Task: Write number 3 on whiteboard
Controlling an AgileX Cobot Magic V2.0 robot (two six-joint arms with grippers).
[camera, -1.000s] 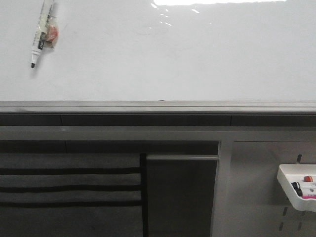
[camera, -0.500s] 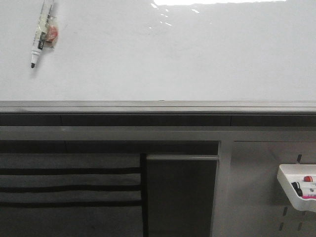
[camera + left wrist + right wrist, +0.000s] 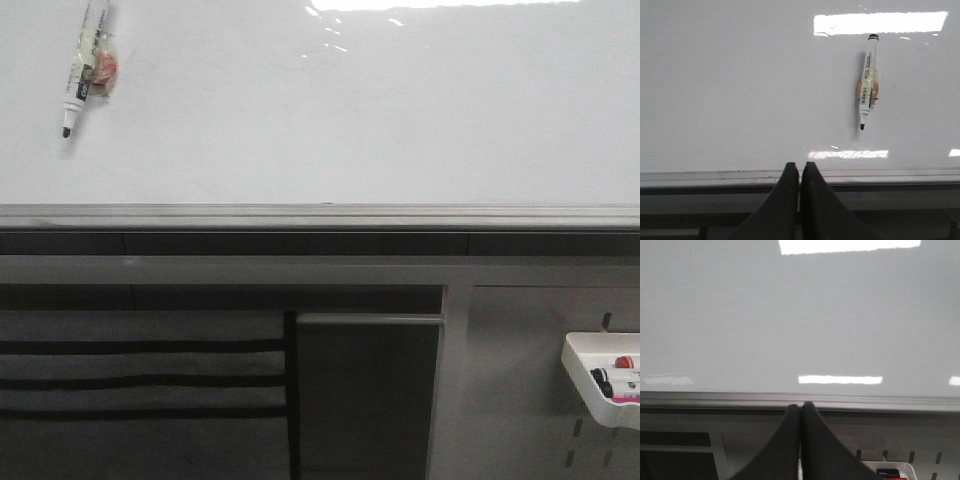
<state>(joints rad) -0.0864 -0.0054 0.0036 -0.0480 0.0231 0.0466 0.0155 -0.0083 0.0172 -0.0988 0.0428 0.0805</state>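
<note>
The whiteboard [image 3: 350,120] fills the upper half of the front view, glossy white and bare; no number 3 shows on it. A white marker [image 3: 82,68] with a black tip and an orange patch hangs on the board at the upper left, tip down; it also shows in the left wrist view [image 3: 868,82]. My left gripper [image 3: 799,166] is shut and empty, low by the grey edge rail [image 3: 880,176], apart from the marker. My right gripper [image 3: 801,405] is shut and empty, by the rail [image 3: 715,399]. Neither gripper shows in the front view.
The grey rail [image 3: 320,216] runs under the board. Below it stand a grey frame with dark slats [image 3: 140,380] and a panel. A small white tray [image 3: 600,385] of markers hangs at the lower right; its rim shows in the right wrist view [image 3: 905,467].
</note>
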